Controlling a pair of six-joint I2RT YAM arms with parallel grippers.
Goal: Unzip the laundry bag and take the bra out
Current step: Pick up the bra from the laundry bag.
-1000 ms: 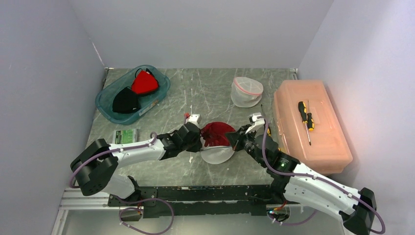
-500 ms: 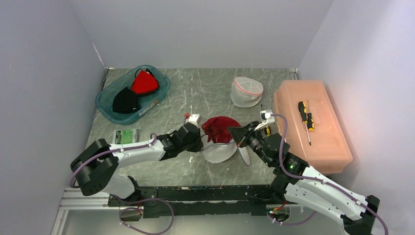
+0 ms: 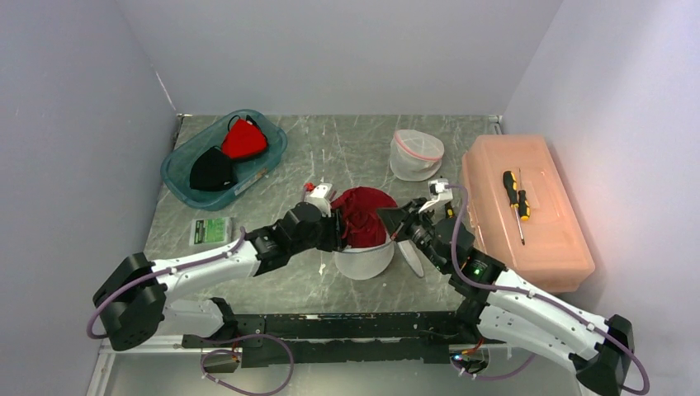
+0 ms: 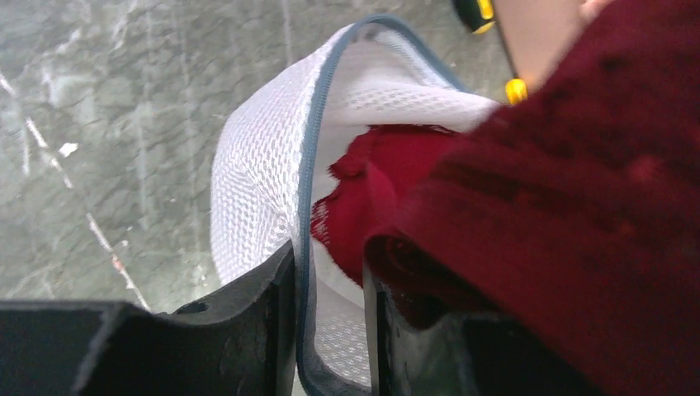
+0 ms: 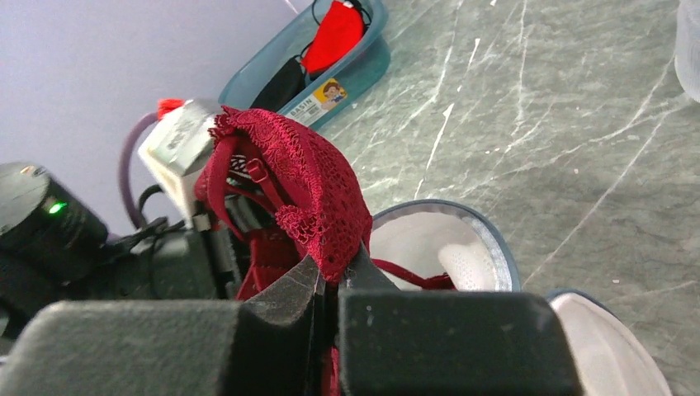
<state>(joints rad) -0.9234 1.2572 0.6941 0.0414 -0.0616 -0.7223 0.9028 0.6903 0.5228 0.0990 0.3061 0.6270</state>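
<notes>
The white mesh laundry bag point(image 3: 363, 262) stands unzipped at the table's middle, its mouth upward. A dark red lace bra point(image 3: 363, 216) hangs partly out of it, one strap still trailing inside. My right gripper point(image 3: 394, 224) is shut on the bra's lace edge point(image 5: 305, 181), pinching it at the fingertips point(image 5: 334, 276) above the bag's mouth point(image 5: 437, 247). My left gripper point(image 4: 330, 305) is open at the bag's left side. The grey zipper rim point(image 4: 307, 190) runs through the gap and lies against the left finger, with the bra point(image 4: 578, 190) draped over the right finger.
A teal bin point(image 3: 268, 157) at the back left holds a red and a black garment. A second mesh bag point(image 3: 415, 154) with a pink zipper sits at the back. An orange box point(image 3: 536, 239) carrying a screwdriver point(image 3: 516, 198) fills the right side. A green packet point(image 3: 212, 229) lies left.
The right gripper has drawn the bra up and further out of the bag. The left gripper, shut on the bag's rim before, has opened, and its arm has shifted.
</notes>
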